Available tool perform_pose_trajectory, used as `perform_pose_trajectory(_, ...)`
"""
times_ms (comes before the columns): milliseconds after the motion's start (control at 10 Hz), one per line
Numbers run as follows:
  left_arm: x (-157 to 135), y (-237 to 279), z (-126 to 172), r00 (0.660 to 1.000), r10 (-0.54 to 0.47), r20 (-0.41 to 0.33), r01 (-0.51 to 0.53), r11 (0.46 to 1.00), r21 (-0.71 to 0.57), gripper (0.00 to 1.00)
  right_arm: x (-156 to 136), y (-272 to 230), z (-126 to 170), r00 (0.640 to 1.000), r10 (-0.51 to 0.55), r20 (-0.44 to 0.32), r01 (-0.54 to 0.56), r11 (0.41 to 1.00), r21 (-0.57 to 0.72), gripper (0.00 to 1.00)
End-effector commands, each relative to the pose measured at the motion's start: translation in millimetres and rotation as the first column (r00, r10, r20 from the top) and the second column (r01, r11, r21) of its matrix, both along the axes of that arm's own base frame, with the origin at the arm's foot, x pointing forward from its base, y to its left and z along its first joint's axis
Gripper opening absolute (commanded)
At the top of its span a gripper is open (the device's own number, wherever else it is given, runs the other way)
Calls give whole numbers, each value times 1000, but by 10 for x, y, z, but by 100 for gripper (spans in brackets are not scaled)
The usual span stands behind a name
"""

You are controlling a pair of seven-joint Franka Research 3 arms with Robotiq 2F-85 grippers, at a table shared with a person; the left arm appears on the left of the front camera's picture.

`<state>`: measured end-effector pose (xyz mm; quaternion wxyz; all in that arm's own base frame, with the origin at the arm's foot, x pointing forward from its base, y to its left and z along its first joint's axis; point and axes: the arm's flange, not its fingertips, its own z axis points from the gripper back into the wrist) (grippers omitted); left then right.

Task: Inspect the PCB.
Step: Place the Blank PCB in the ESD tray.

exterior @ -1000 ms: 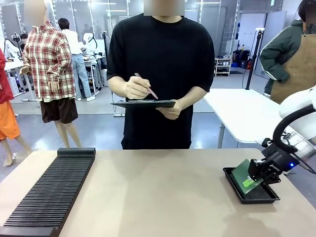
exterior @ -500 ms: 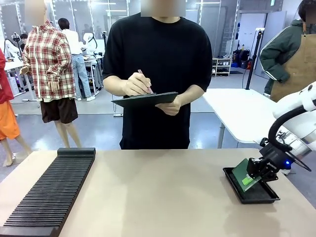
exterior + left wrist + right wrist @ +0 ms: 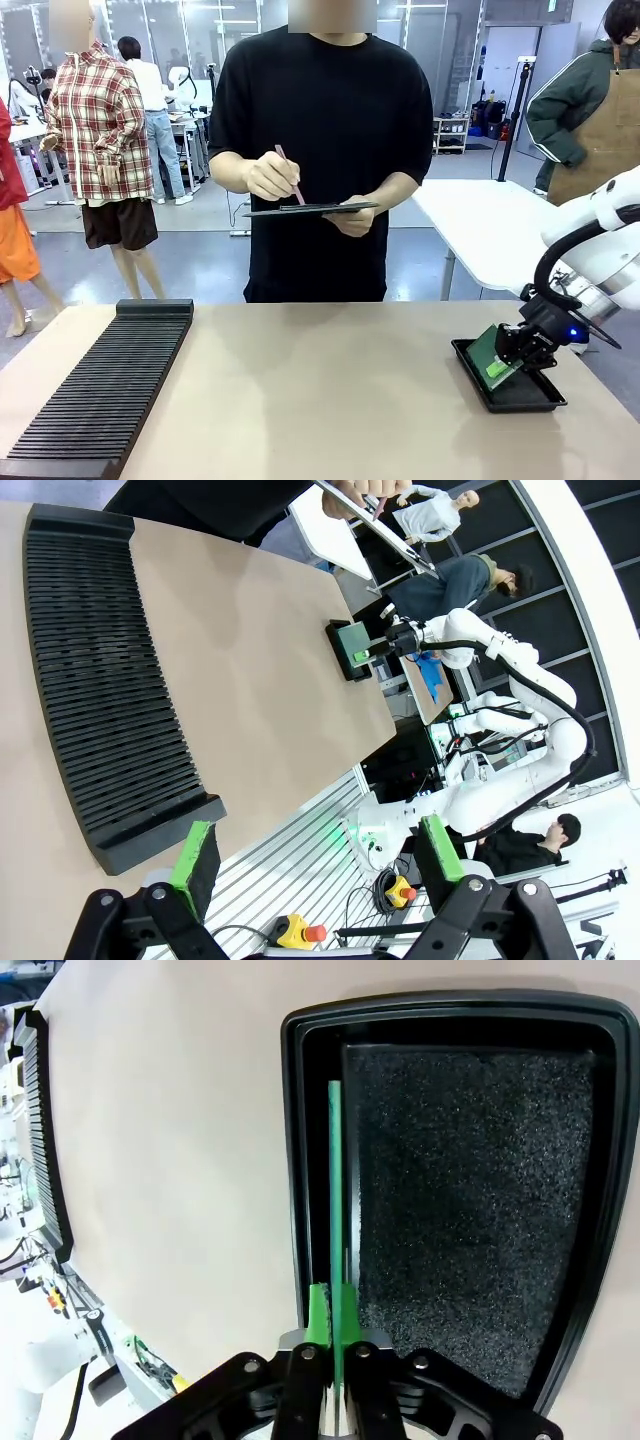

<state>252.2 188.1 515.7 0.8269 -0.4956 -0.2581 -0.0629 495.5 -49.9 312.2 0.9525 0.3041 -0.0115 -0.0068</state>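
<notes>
On the left of the table (image 3: 330,390), a long black slotted rack (image 3: 100,390) is seen running from the near edge toward the far side. Over the near left corner, in the left wrist view, the left gripper (image 3: 315,855) is held with its green-padded fingers (image 3: 195,852) wide apart and nothing between them. At the middle of the far side, a clipboard (image 3: 310,209) and a pen (image 3: 288,172) are held by a person in a black shirt (image 3: 325,120). No readable writing or brand mark can be made out on any of these things.

Farther right, a shallow black tray (image 3: 520,392) is placed near the table's right edge. The PCB (image 3: 492,357) is tilted up on edge inside it, its lower edge resting along the tray's left inner wall and its upper end raised toward the right gripper (image 3: 512,355). In the right wrist view the PCB (image 3: 335,1210) is seen edge-on as a thin green line, its long axis pointing straight away from the fingers (image 3: 318,1312), beside the tray's black foam floor (image 3: 470,1210). Its near end lies between the right gripper's (image 3: 333,1325) pads, which stand close on either side of it; whether the board is clamped or just let go cannot be told.
</notes>
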Motion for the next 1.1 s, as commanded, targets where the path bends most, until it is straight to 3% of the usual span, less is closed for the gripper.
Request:
perform_pose_trajectory(0, -6, -2, 8, 1000, 2, -11, -2, 1000, 12, 100, 55, 16, 21, 999, -35, 14, 36, 999, -20, 27)
perform_pose_trajectory(200, -6, -2, 8, 1000, 2, -11, -2, 1000, 12, 100, 31, 13, 1, 999, -46, 17, 47, 997, -53, 60)
perform_pose_trajectory(500, -6, -2, 8, 1000, 2, -11, -2, 1000, 12, 100, -52, 34, 68, 997, -66, 48, 70, 994, -84, 100)
perform_pose_trajectory(700, -6, -2, 8, 1000, 2, -11, -2, 1000, 12, 100, -121, -16, 126, 995, -88, 57, 94, 989, -113, 100)
perform_pose_trajectory(800, -6, -2, 8, 1000, 2, -11, -2, 1000, 12, 100, -150, -38, 176, 993, -99, 60, 106, 988, -115, 93)
perform_pose_trajectory(900, -6, -2, 8, 1000, 2, -11, -2, 1000, 12, 100, -174, -33, 205, 992, -107, 67, 114, 987, -110, 100)
perform_pose_trajectory(1000, -6, -2, 8, 1000, 2, -11, -2, 1000, 12, 100, -193, -20, 185, 989, -134, 61, 141, 983, -120, 98)
